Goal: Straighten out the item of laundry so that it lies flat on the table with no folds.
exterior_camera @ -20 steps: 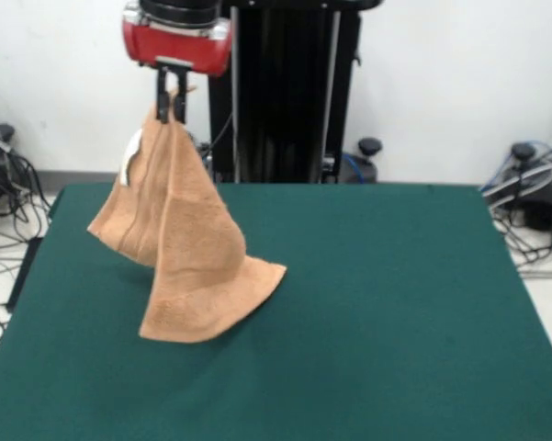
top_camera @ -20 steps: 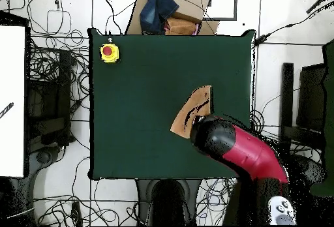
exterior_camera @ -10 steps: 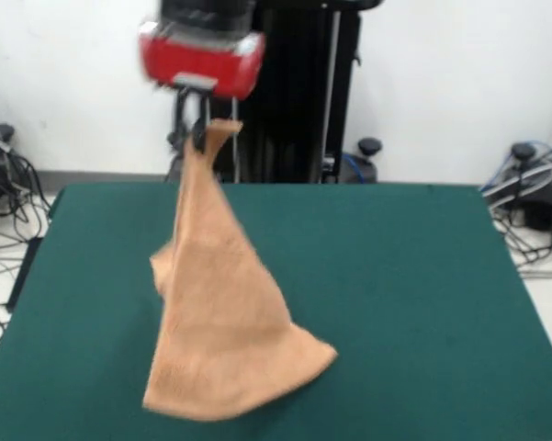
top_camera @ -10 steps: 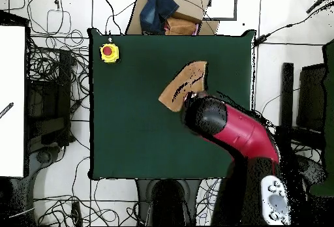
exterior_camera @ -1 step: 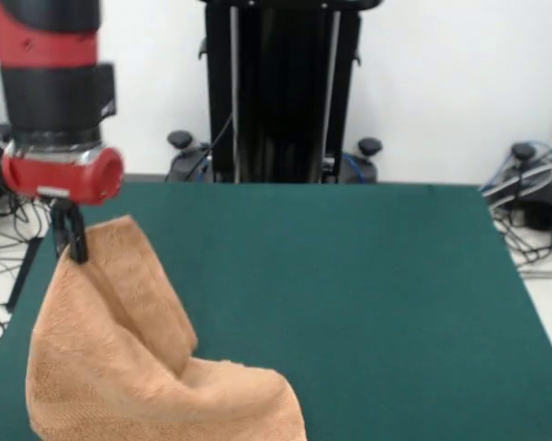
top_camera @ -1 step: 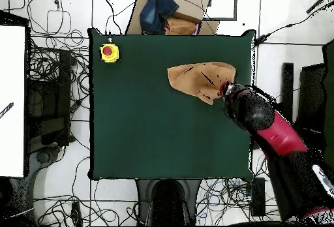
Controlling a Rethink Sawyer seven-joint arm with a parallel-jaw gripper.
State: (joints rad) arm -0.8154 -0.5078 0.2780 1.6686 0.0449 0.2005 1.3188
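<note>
- Since a second ago I've swung the arm from mid-counter out to one side edge, dragging the towel (exterior_camera @ -1 step: 138, 367) along and lowering it.
- The towel now trails on the counter (exterior_camera @ -1 step: 367, 303) rather than hanging in a tall cone, so it is spreading, though a big fold remains.
- The fingers (exterior_camera @ -1 step: 71, 241) are clenched on one raised towel corner.
- Overhead, the towel's (top_camera @ -1 step: 199, 81) long axis runs across the counter, from the gripped corner toward the middle, in the half nearer the yellow button box (top_camera @ -1 step: 109, 53).
</note>
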